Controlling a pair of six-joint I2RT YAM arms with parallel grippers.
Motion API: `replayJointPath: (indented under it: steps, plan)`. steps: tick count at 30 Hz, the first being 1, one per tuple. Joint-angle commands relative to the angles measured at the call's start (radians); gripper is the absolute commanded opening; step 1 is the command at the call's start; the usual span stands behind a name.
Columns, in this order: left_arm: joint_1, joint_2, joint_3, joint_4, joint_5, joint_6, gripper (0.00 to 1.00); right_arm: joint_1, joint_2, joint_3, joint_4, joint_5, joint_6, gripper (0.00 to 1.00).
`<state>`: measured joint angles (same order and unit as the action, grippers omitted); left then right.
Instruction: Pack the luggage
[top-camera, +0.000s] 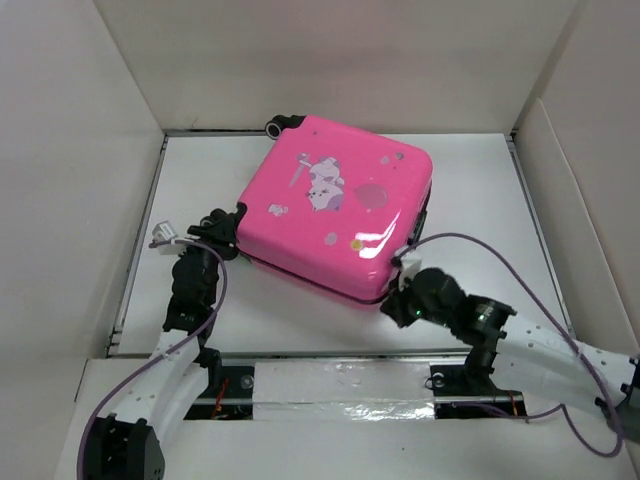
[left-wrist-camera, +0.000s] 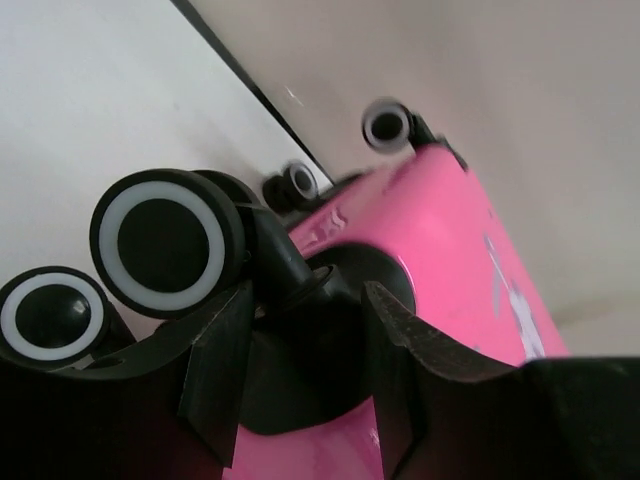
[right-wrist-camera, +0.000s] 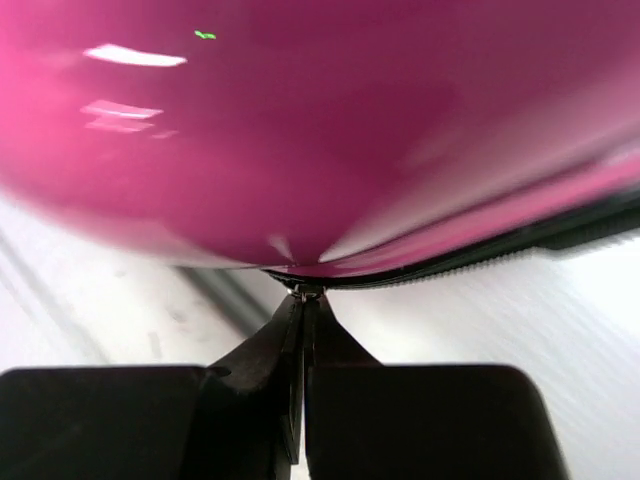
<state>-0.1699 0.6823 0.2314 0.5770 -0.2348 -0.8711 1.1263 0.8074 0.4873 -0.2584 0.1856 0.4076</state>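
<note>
The luggage (top-camera: 335, 215) is a bright pink hard-shell case lying flat and closed, with cartoon stickers on top. My left gripper (top-camera: 214, 232) is at its near-left corner. In the left wrist view the gripper (left-wrist-camera: 305, 300) straddles the black caster mount (left-wrist-camera: 300, 350), which fills the gap between the fingers, with the caster wheels (left-wrist-camera: 160, 240) just left of it. My right gripper (top-camera: 403, 283) is at the near-right corner. In the right wrist view the gripper (right-wrist-camera: 305, 297) is pinched shut on a small metal zipper pull (right-wrist-camera: 306, 289) under the pink shell (right-wrist-camera: 300, 130), beside the dark zipper track (right-wrist-camera: 480, 262).
White walls (top-camera: 90, 170) box in the table on the left, back and right. A taped strip (top-camera: 340, 385) runs along the near edge between the arm bases. Purple cables (top-camera: 500, 260) loop off both arms. Another caster (top-camera: 275, 127) sticks out at the case's far corner.
</note>
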Motion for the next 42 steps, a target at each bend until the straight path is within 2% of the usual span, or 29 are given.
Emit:
replayJointPath:
  steps: [1, 4, 8, 12, 15, 16, 20, 26, 31, 34, 36, 37, 40, 42]
  plan:
    - [-0.083, -0.012, -0.04, -0.031, 0.394, -0.035, 0.0, -0.391, -0.103, 0.209, 0.294, -0.104, -0.118, 0.0]
    - [-0.083, -0.018, -0.053, -0.019, 0.452, -0.04, 0.0, -0.611, -0.114, 0.22, 0.262, -0.283, -0.147, 0.0]
    - [-0.083, -0.009, -0.061, 0.018, 0.483, -0.042, 0.0, -0.796, -0.128, 0.162, 0.277, -0.403, -0.151, 0.0]
    - [-0.083, 0.048, -0.049, 0.069, 0.488, -0.037, 0.0, -0.914, -0.125, 0.125, 0.275, -0.51, -0.159, 0.0]
    - [-0.083, 0.074, 0.005, 0.107, 0.473, -0.04, 0.0, -0.924, -0.149, 0.074, 0.225, -0.552, -0.168, 0.0]
    - [-0.083, 0.076, 0.035, 0.128, 0.456, -0.046, 0.03, -0.924, -0.163, 0.056, 0.22, -0.542, -0.167, 0.0]
    - [-0.083, 0.106, 0.134, 0.208, 0.405, -0.062, 0.0, -0.924, -0.218, -0.015, 0.22, -0.537, -0.144, 0.0]
    - [-0.083, 0.175, 0.204, 0.3, 0.431, -0.129, 0.0, -0.924, -0.232, -0.027, 0.185, -0.537, -0.167, 0.0]
    - [-0.083, 0.141, 0.204, 0.277, 0.39, -0.111, 0.0, -0.924, -0.232, -0.035, 0.173, -0.531, -0.181, 0.0]
    - [-0.083, 0.164, 0.2, 0.183, 0.402, -0.091, 0.0, -0.924, -0.237, -0.041, 0.171, -0.534, -0.181, 0.0]
    - [-0.083, 0.154, 0.18, 0.065, 0.361, -0.069, 0.0, -0.924, -0.24, -0.041, 0.173, -0.528, -0.179, 0.0]
    - [-0.083, 0.12, 0.151, 0.016, 0.318, -0.06, 0.28, -0.924, -0.243, -0.041, 0.17, -0.522, -0.181, 0.0]
    - [-0.083, 0.033, 0.103, -0.095, 0.215, -0.026, 0.75, -0.924, -0.241, -0.041, 0.169, -0.512, -0.185, 0.0]
    - [-0.083, 0.005, 0.097, -0.156, 0.189, -0.009, 0.82, -0.924, -0.241, -0.041, 0.168, -0.518, -0.187, 0.0]
